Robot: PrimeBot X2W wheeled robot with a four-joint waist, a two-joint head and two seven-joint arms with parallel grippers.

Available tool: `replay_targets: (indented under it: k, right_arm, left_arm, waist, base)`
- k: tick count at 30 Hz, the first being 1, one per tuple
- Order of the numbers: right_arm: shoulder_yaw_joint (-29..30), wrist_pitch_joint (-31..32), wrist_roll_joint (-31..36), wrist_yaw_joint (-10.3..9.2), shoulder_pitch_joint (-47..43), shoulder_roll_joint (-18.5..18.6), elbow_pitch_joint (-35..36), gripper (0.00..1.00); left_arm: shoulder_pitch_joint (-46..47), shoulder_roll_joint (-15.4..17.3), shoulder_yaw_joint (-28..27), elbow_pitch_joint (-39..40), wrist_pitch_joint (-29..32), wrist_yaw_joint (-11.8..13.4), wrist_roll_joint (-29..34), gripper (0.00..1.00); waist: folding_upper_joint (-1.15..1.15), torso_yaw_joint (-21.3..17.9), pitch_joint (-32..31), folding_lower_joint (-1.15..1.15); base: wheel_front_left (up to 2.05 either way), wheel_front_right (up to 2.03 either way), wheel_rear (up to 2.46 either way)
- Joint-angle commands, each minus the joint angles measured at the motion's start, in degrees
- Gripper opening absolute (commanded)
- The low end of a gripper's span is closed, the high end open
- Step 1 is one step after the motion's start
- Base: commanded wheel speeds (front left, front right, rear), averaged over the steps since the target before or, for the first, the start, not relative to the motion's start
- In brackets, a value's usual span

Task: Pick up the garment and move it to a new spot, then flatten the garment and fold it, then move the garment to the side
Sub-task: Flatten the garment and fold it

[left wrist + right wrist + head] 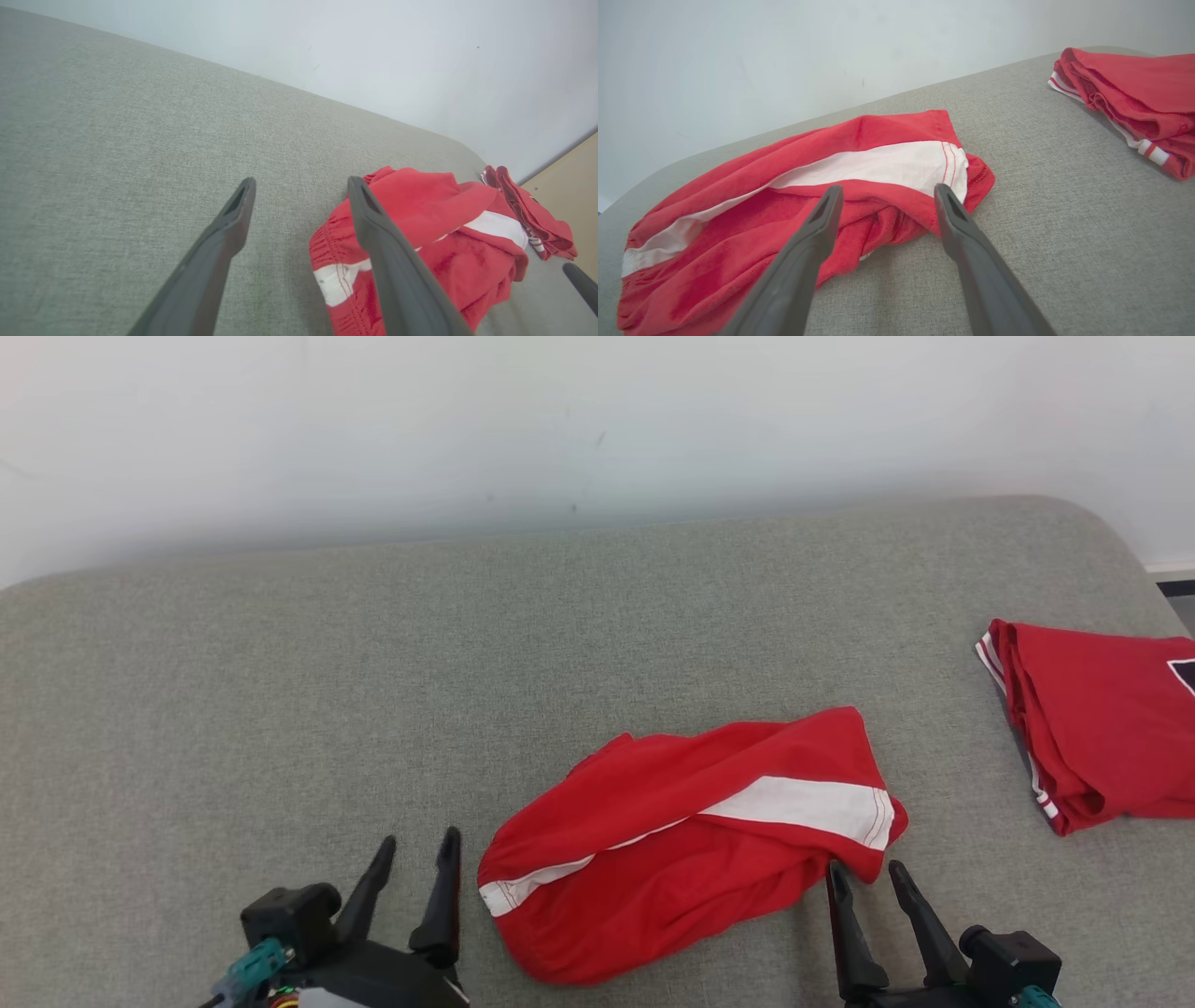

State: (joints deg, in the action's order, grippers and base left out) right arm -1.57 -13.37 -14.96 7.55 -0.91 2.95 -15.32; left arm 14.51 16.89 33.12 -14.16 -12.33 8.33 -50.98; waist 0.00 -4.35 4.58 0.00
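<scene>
Bright, even, diffuse light covers the grey woven upholstered surface [280,709], with no glare. The crumpled red garment with a white stripe [691,840] casts only a thin, soft shadow along its near edge. The plain white wall [560,420] looks washed out and hazy. In the wrist views the long dark fingers [402,280] are soft and stretched towards the bottom edge.

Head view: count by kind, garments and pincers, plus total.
Red fabric garments: 2 (crumpled red garment with white stripe, folded red garment)
Dark two-fingered pincers: 2 (left pincer, right pincer)
Total: 4
</scene>
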Motion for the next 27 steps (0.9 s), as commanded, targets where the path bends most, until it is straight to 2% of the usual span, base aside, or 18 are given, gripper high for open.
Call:
replay_targets:
  k: [1,7,10,13,18,19,24,27]
  right_arm:
    - [-0.05,-0.07,0.01,-0.16,-0.38,-0.17,0.00,1.00]
    - [0.52,-0.27,0.05,-0.16,-0.75,-0.17,0.22,1.00]
    - [1.05,-0.34,0.25,-0.16,-0.94,-0.15,0.44,1.00]
    - [1.77,-0.50,0.48,-0.16,-1.20,-0.17,0.67,1.00]
    - [2.88,-0.49,0.83,-0.16,-1.75,-0.14,0.73,1.00]
    - [3.10,-0.35,0.95,-0.16,-2.08,-0.17,0.75,1.00]
    - [3.68,0.02,0.96,-0.16,-3.02,-0.15,0.94,1.00]
    - [3.89,0.08,1.08,-0.16,-3.56,-0.16,0.96,1.00]
  left_arm:
    - [-0.99,0.40,-0.22,-0.28,-0.67,0.43,1.28,1.00]
    - [-4.21,1.21,-3.58,0.15,-2.82,3.28,8.46,1.00]
    - [-6.93,-0.62,-9.34,4.31,-2.91,4.78,15.06,1.00]
    - [-11.01,-2.66,-15.92,8.22,-2.83,4.58,22.55,1.00]
    - [-16.78,-6.60,-22.82,10.76,-2.85,1.60,31.77,1.00]
    - [-18.58,-8.06,-25.12,11.04,-2.85,-0.14,34.18,1.00]
    - [-22.39,-10.37,-28.13,10.11,-2.85,-4.61,38.90,1.00]
    - [-23.82,-11.17,-29.27,9.65,-2.86,-6.40,40.90,1.00]
  waist:
    - [0.00,-0.05,-0.17,0.00]
    - [0.00,0.20,-0.47,0.00]
    - [0.00,0.74,-0.55,0.00]
    - [0.00,1.50,-0.92,0.00]
    - [0.00,2.83,-2.41,0.00]
    - [0.00,3.18,-3.22,0.00]
    - [0.00,3.57,-4.63,0.00]
    - [0.00,3.68,-5.11,0.00]
  base:
    - [0.00,0.00,0.00]
    - [0.00,0.00,0.00]
    - [0.00,0.00,0.00]
    - [0.00,0.00,0.00]
    - [0.00,0.00,0.00]
    - [0.00,0.00,0.00]
    - [0.00,0.00,0.00]
    - [0.00,0.00,0.00]
